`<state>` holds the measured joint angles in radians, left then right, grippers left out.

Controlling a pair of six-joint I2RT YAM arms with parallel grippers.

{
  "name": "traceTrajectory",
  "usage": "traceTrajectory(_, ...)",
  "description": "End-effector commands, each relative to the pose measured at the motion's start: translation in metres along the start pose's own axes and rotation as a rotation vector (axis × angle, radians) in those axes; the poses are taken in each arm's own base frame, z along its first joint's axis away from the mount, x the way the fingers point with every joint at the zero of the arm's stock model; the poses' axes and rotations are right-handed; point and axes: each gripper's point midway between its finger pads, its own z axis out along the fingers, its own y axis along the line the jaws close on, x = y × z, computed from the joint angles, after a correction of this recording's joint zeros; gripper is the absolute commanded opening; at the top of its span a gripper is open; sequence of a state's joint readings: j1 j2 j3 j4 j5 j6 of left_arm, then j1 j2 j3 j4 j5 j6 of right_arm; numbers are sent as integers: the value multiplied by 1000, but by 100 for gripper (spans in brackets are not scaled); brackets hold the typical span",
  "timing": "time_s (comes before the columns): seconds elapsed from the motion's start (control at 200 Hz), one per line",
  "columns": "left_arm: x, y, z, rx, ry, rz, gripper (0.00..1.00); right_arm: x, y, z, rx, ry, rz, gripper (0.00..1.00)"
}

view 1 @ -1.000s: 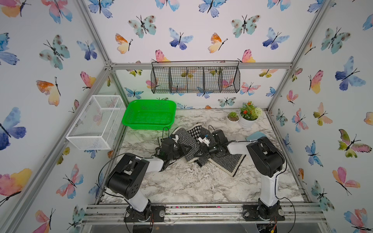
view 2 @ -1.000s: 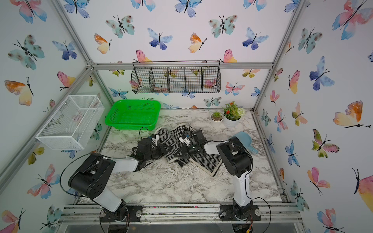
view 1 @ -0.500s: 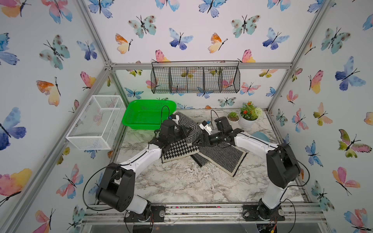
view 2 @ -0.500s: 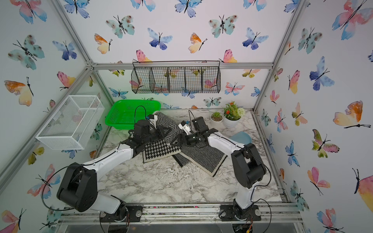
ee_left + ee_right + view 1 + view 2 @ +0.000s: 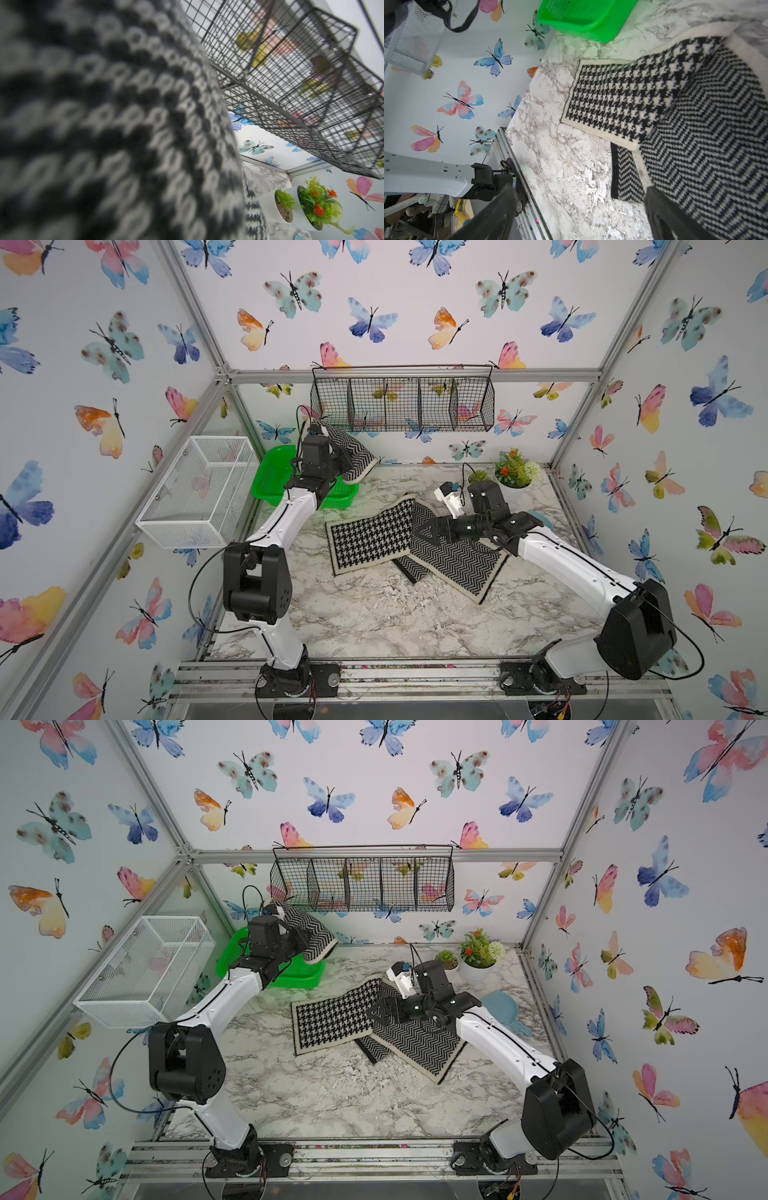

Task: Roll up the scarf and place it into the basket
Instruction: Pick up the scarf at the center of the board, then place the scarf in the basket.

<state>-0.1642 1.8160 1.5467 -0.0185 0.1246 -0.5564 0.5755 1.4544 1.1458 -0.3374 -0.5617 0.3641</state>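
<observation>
Far left, on the side wall: white wire-mesh box [image 5: 199, 489]. Just beside it, at the back corner of the marble desk [image 5: 374, 614]: the basket [image 5: 268, 485], bright green, lattice-sided, partly hidden behind the left arm. Above the basket's right end: left gripper [image 5: 341, 458], high off the desk, fingers clamped together on a herringbone end of the scarf [image 5: 357, 452], in front of the black wire rack [image 5: 403, 404] on the back wall; in the left wrist view, blurred knit across most of the picture. Toward the middle, flat on the marble, near but outside the basket: a houndstooth panel [image 5: 370, 535] overlapped by a herringbone panel [image 5: 457, 560]; join with the lifted end not visible. High over that overlap: right gripper [image 5: 580, 189], fingers [image 5: 492, 218] spread wide, nothing between them but desk and knit below. Farther right, by the back wall: two potted plants [image 5: 513, 468] in white pots. Beside the right arm: a pale blue scoop [image 5: 503, 1006].
</observation>
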Motion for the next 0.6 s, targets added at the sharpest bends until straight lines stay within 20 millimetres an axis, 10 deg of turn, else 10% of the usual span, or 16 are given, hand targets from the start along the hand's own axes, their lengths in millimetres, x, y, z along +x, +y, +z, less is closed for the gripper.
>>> traceTrajectory(0.0, -9, 25, 20, -59, -24, 12, 0, 6, -4, -7, 32, 0, -12, 98)
traceTrajectory(0.591, -42, 142, 77, -194, -73, -53, 0, 18, -21, 17, 41, 70, 26, 98)
